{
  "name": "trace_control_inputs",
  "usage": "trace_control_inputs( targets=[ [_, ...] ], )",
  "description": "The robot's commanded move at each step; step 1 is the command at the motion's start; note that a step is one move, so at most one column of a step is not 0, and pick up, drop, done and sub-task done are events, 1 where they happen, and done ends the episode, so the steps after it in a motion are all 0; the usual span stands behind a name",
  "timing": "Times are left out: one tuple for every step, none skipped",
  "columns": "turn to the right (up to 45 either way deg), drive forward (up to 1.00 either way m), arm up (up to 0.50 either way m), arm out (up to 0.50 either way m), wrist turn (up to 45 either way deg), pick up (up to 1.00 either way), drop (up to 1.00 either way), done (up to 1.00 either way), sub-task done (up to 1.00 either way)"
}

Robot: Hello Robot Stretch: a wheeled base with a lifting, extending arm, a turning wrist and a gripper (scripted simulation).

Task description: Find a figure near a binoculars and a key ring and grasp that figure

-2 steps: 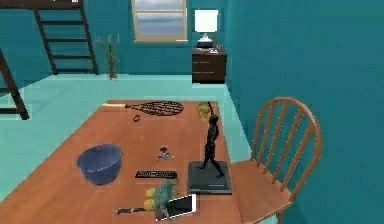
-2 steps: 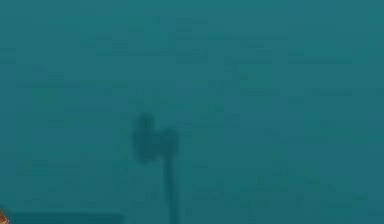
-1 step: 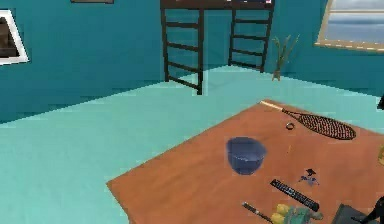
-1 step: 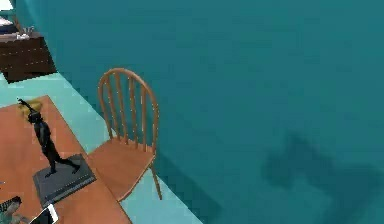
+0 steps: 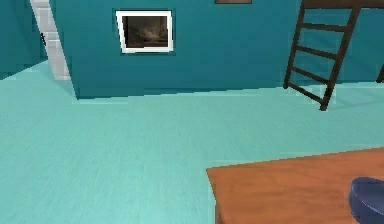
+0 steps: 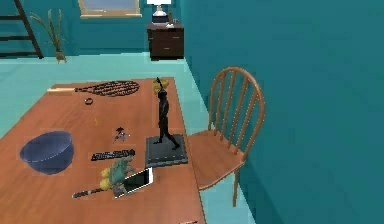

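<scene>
i cannot tell the pincer's state. the dark figure (image 6: pixel 164 118) stands upright on its square base on the wooden table (image 6: pixel 60 115), at the edge beside a wooden chair (image 6: pixel 212 158). near it lie a small dark thing (image 6: pixel 120 131) and a blue bowl (image 6: pixel 47 150); a racket (image 6: pixel 110 89) lies farther away.

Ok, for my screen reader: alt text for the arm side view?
A dark figure stands near a wooden table's edge, with a blue bowl, a racket and small items nearby. A wooden chair stands beside the table.
</scene>
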Motion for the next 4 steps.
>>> trace_control_inputs(
  targets=[
    [0.0,0.0,0.5,0.0,0.0,0.0,0.0,0.0,0.0],
    [0.0,0.0,0.34,0.0,0.0,0.0,0.0,0.0,0.0],
    [0.0,0.0,0.0,0.36,0.0,0.0,0.0,0.0,0.0],
    [0.0,0.0,0.0,0.0,45.0,0.0,0.0,0.0,0.0]
  ],
)
